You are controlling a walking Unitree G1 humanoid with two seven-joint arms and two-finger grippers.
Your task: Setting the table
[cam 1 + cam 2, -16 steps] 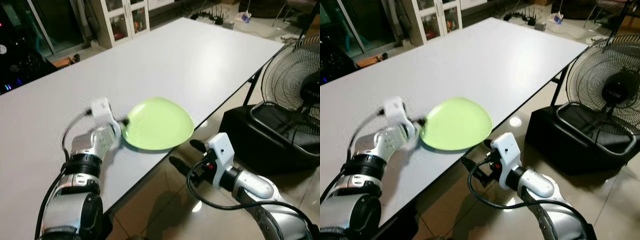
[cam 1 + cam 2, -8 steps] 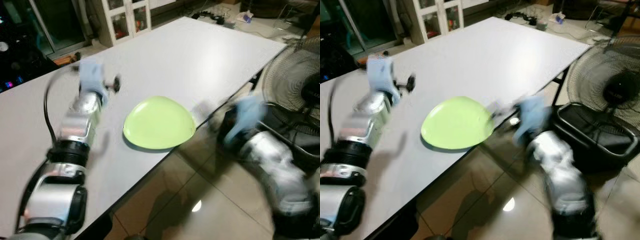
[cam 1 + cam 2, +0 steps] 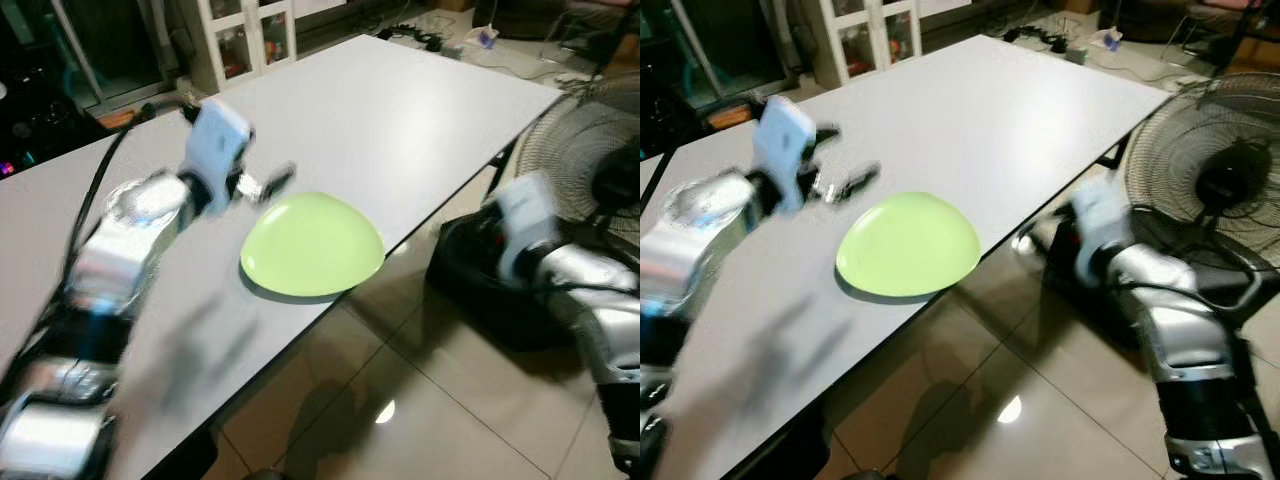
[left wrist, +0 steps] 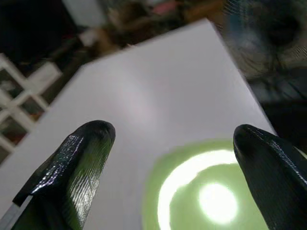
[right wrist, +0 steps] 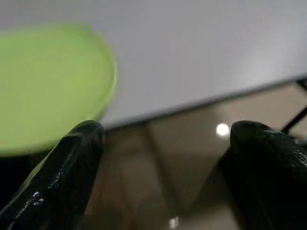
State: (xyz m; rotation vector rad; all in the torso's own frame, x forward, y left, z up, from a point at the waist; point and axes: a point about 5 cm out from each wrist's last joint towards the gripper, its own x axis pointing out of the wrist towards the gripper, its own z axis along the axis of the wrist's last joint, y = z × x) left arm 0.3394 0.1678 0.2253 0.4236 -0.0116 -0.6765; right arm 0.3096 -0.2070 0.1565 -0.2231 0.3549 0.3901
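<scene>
A round light-green plate [image 3: 312, 245] lies on the white table [image 3: 400, 110], close to its near edge. My left gripper [image 3: 268, 183] hovers, blurred, well above the table at the plate's far-left rim. In the left wrist view the left gripper [image 4: 172, 132] is open with nothing between its fingers, and the plate [image 4: 206, 191] lies under them. My right gripper [image 3: 1035, 237] is off the table's edge, over the floor to the right of the plate. The right wrist view shows the right gripper [image 5: 165, 134] open and empty, with the plate [image 5: 48, 86] beyond one finger.
A standing fan [image 3: 590, 150] and a black case [image 3: 470, 270] stand on the tiled floor [image 3: 400, 400] right of the table. A white glass-door cabinet [image 3: 245, 35] is behind the table's far side. Cables and small items lie on the floor at the back.
My left gripper, at the plate's left rim a second ago, lifted away and now hovers near its far-left rim. The right arm swung right, staying near table height.
</scene>
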